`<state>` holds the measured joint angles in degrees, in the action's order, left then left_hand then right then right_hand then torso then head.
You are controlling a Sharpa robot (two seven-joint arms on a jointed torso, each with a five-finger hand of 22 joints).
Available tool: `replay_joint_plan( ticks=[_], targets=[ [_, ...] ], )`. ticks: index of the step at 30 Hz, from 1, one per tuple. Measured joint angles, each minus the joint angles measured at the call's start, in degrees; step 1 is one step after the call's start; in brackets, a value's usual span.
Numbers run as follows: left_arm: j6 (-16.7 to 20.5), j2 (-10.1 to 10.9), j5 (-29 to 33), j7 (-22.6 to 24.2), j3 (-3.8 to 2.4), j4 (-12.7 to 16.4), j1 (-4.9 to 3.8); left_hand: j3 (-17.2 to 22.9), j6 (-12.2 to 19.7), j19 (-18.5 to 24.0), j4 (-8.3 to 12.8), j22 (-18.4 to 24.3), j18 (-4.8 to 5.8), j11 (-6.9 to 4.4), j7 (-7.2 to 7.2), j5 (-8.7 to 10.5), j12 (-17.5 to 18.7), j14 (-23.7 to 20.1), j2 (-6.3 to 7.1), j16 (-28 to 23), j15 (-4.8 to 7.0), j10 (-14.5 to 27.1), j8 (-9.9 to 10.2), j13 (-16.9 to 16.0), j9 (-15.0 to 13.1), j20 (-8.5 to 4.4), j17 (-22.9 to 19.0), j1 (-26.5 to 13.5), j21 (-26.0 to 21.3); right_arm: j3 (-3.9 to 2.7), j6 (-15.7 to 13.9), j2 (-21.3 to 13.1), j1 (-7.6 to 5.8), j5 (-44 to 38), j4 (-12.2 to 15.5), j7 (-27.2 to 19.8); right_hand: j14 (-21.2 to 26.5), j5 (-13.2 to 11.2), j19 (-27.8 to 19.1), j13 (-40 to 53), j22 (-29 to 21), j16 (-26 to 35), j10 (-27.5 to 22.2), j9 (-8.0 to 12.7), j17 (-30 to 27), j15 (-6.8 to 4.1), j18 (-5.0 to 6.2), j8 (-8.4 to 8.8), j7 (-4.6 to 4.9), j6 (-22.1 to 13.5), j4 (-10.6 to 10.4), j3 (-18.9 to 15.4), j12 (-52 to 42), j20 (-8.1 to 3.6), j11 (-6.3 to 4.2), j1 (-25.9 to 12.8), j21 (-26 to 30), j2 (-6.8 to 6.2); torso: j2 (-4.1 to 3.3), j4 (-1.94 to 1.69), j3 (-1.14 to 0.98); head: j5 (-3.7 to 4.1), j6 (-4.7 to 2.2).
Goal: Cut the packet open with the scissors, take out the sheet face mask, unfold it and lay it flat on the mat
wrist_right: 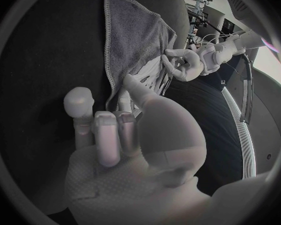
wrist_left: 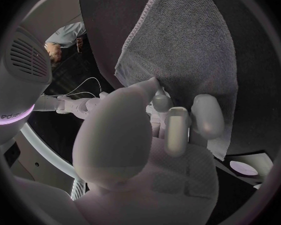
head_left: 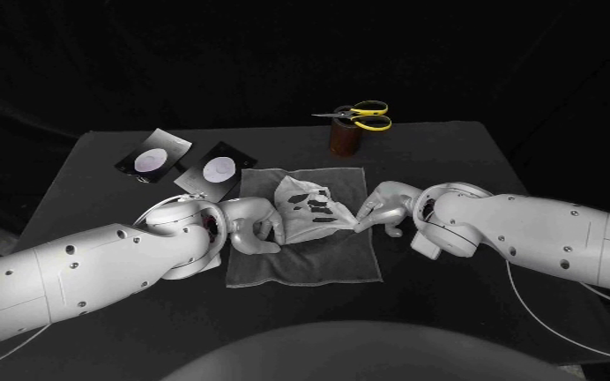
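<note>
The left hand (head_left: 258, 222) has its fingers curled in, thumb and a finger pinching the left edge of the sheet face mask (head_left: 309, 209). The right hand (head_left: 384, 208) has fingertips at the mask's right edge; a firm pinch cannot be confirmed. Judged purpose: opposed holds to draw the crumpled mask flat on the mat (head_left: 305, 266). Two packets (head_left: 216, 169) lie far left. The scissors (head_left: 362, 116) sit far back, clear of the work.

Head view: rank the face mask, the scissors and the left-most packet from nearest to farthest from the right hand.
1. Face mask, on the mat, just beside the right hand.
2. Scissors, farther back.
3. Left-most packet, at the far left.
</note>
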<state>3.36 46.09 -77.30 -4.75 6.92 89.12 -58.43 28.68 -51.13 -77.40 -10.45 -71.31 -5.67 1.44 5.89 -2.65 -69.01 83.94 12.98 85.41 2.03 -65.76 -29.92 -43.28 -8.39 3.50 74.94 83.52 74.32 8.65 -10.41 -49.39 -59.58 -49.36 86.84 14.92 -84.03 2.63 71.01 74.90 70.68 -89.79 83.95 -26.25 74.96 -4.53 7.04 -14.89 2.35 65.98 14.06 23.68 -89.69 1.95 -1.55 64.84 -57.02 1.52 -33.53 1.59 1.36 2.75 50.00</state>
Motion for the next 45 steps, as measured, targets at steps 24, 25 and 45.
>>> replay_joint_plan(
  ticks=[24, 25, 45],
  targets=[
    [3.9, 1.9, 1.7, 4.5, 0.11, -1.0, 0.37, 1.4, -2.2, 0.6, 1.4, 1.2, 0.02, -0.41, -0.19, 0.0, 1.3, 0.0, 0.0, 0.0, 0.0, 1.9, 0.9, 2.5, 0.4, -0.23, 0.0, 0.0, -0.9, 0.13, -3.0, -0.5, -1.67, 1.4, 1.3, 0.6, 0.1, 0.0, 0.6, 0.0, 0.2, 0.0, 0.1, 0.0, -0.1, -0.74, -0.06, -1.99, -0.94, 0.1, -3.0, -0.7, -0.1, -0.6, -0.92, -3.6, 0.0, -0.7, -0.01, 0.01, -0.02, 0.77, 0.0],
    [4.0, 1.9, 1.9, 4.7, 0.07, -1.0, 0.37, 1.5, -2.2, 0.7, 1.5, 1.4, 0.02, -0.41, -0.18, 0.0, 1.6, 0.0, 0.0, 0.0, -0.01, 2.3, 0.9, 2.7, 0.4, -0.28, 0.0, 0.0, -1.0, 0.13, -2.5, -0.5, -1.9, 1.3, 1.4, 0.7, 0.0, 0.0, 0.7, 0.0, 0.3, 0.0, 0.1, 0.0, -0.1, -0.84, -0.06, -1.99, -0.95, 0.1, -3.2, -0.5, -0.1, -0.74, -0.92, -3.6, 0.0, -0.67, 0.0, 0.01, -0.02, 0.8, 0.0],
    [5.3, 2.9, 11.3, 8.9, -1.05, -0.8, 0.29, 1.8, -1.8, 2.8, 1.8, 4.1, 0.02, 0.11, 0.22, 0.0, 7.8, 0.0, 1.14, -1.2, 0.0, 8.5, 2.4, 12.4, 1.2, 0.13, -2.5, -1.1, -3.4, 0.13, 4.1, 2.0, -5.79, -3.8, 2.3, 5.7, 0.1, 0.0, 1.1, 0.0, 0.8, 0.0, 0.1, 0.0, 0.0, -1.12, -0.42, -1.99, -1.27, -0.2, -4.9, 0.3, 0.0, -1.13, -1.31, -3.8, -0.5, 0.26, -0.01, 0.01, -0.01, 0.63, 0.0]
  ],
)
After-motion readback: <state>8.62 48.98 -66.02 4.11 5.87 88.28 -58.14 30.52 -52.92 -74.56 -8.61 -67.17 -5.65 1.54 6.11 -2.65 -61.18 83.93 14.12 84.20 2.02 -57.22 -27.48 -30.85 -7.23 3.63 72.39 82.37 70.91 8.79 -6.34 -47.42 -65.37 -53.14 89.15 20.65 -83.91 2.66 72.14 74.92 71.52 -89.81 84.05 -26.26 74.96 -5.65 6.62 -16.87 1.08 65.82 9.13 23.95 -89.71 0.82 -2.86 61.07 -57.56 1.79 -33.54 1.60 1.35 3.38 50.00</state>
